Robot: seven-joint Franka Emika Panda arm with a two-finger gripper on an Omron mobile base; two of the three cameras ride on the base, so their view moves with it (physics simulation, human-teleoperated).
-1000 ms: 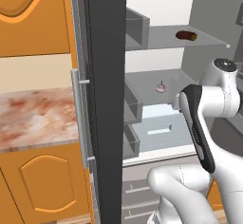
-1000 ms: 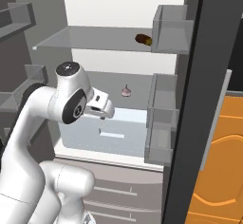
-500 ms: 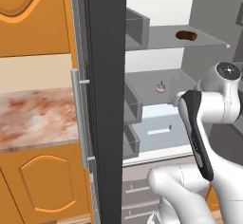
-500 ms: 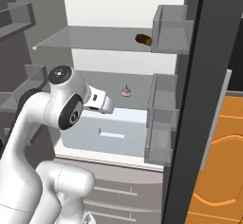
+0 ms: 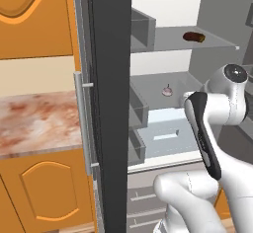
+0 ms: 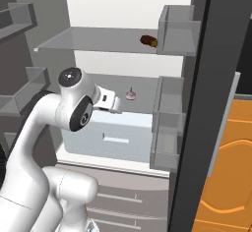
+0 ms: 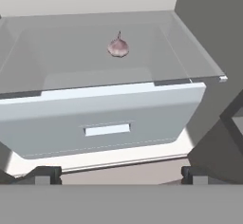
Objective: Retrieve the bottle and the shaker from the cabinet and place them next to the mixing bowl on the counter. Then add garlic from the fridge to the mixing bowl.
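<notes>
We're in a rendered kitchen, looking into an open fridge (image 5: 197,10) with orange cabinets (image 5: 34,19) on either side and a marbled table (image 5: 39,123) to the left in the left base view. The dark fridge door (image 5: 111,103) stands edge-on in front of that camera, its long grey handle (image 5: 80,123) running down the side.

Closest in, the white arm rises in front of the fridge. In the hand view, the claw (image 7: 118,173) is spread as wide as it goes, its two dark fingertips (image 7: 45,173) far apart at the bottom of the frame, and there is nothing between them. It's holding nothing.

Just beyond the claw sits the pale blue drawer (image 7: 107,118) with a white slot handle on its front. It's shut, tucked under the glass shelf (image 7: 194,57) above it.

Further in, on that glass shelf, there's the garlic (image 7: 118,46), a small pinkish bulb with its stem pointing up. It sits alone toward the back, well apart from the claw. Both base views pick it up too, small against the grey glass shelf.

Higher and farther back, on the upper shelf (image 6: 88,39), lies a dark brown item (image 6: 148,41) on its side, too small to identify. Grey door bins (image 6: 170,123) line the right side in the right base view.
</notes>
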